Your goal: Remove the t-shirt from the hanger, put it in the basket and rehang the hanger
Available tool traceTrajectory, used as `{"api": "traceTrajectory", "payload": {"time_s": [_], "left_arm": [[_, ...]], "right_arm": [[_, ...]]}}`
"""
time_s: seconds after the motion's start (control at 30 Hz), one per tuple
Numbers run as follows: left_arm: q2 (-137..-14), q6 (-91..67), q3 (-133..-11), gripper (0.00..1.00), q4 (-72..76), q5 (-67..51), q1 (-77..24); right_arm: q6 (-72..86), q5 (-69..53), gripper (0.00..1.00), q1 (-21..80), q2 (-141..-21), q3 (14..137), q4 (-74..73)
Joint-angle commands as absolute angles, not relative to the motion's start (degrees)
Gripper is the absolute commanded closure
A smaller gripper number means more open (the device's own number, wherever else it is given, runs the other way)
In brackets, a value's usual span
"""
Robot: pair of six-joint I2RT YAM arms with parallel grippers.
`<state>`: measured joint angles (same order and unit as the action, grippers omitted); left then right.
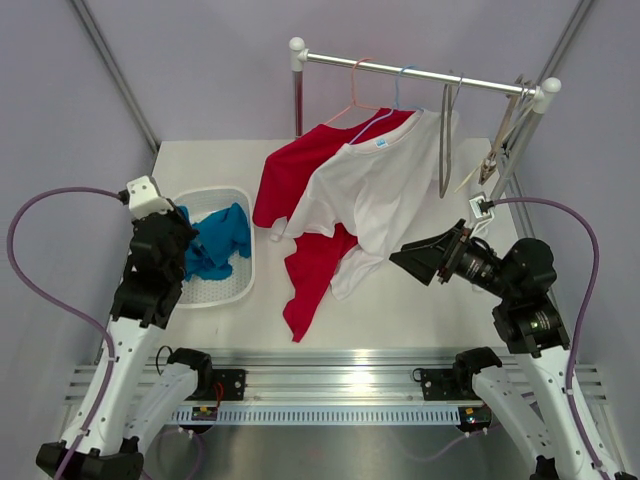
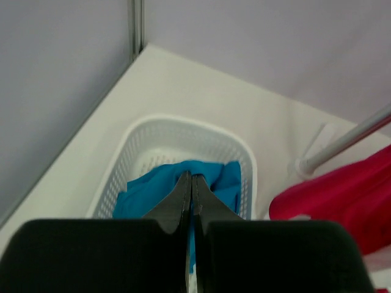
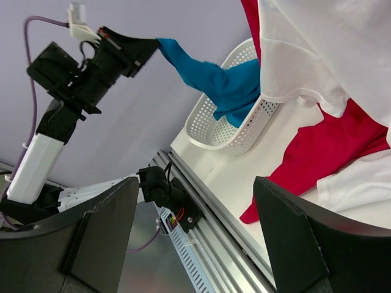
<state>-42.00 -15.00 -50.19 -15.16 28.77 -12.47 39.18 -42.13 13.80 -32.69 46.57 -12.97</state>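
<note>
Over the basket [image 1: 226, 296], left hand [image 2: 191, 178] tight on the blue shirt [image 1: 220, 240]; right hand [image 3: 195, 189] wide-open, empty, beside the white t-shirt [image 1: 375, 195].

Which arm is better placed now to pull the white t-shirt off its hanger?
Probably right. The right hand is open beside the white t-shirt; the left hand is shut on the blue shirt over the basket.

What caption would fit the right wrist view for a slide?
Open right hand near white t-shirt and red t-shirt; left hand shut on blue cloth trailing into the basket.
</note>
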Motion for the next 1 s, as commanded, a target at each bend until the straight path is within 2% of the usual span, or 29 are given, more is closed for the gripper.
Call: {"api": "traceTrajectory", "payload": {"time_s": [0.0,0.03,0.1,0.13,0.2,0.23,0.3,0.37,0.5,0.6,0.73,0.87,0.97], "left_arm": [[-41.6,-25.5,-49.4,1.0,-27.0,26.5,-12.4],[-41.8,-25.5,-48.6,1.0,-27.9,26.5,-12.3],[-42.3,-25.3,-47.7,0.89,-29.4,26.5,-12.3],[-43.1,-25.1,-47.4,0.72,-29.6,25.1,-12.3],[-44.2,-24.9,-48.1,0.51,-30.5,22.6,-12.3],[-45.2,-24.9,-48.8,0.35,-30.8,20.2,-12.3],[-45.4,-25.0,-49.1,0.22,-31.2,19.1,-12.3],[-45.0,-24.9,-49.0,0.01,-31.2,17.4,-12.3],[-42.5,-25.1,-49.9,0.01,-31.3,14.6,-12.3],[-40.3,-25.4,-52.5,0.01,-31.2,6.4,-12.3],[-37.6,-27.6,-54.8,0.01,-30.9,-6.6,-12.5],[-33.8,-33.6,-53.1,0.01,-30.6,-11.8,-12.5],[-29.2,-34.8,-50.2,0.01,-28.6,-20.3,-12.6]], "right_arm": [[40.6,-44.4,0.15,15.0,-32.1,46.1,-9.2],[41.0,-43.9,0.16,15.2,-32.1,45.8,-8.1],[41.9,-43.6,0.16,15.7,-32.7,44.5,-6.7],[42.1,-43.2,0.16,15.9,-33.0,44.0,-5.7],[41.7,-42.7,0.17,16.3,-33.9,43.3,-6.0],[41.2,-42.1,0.17,16.3,-34.1,43.2,-6.6],[40.9,-41.4,0.17,16.6,-34.5,42.9,-7.1],[40.9,-40.6,0.17,17.0,-35.2,42.9,-7.2],[41.4,-38.3,0.17,18.9,-36.8,43.9,-6.1],[40.1,-33.2,0.18,23.3,-39.7,47.4,-6.4],[37.1,-18.4,0.21,28.8,-45.2,54.2,-9.0],[36.1,-3.2,0.22,32.1,-50.2,60.2,-8.0],[36.5,7.4,0.21,33.7,-55.9,62.7,-4.8]]}}
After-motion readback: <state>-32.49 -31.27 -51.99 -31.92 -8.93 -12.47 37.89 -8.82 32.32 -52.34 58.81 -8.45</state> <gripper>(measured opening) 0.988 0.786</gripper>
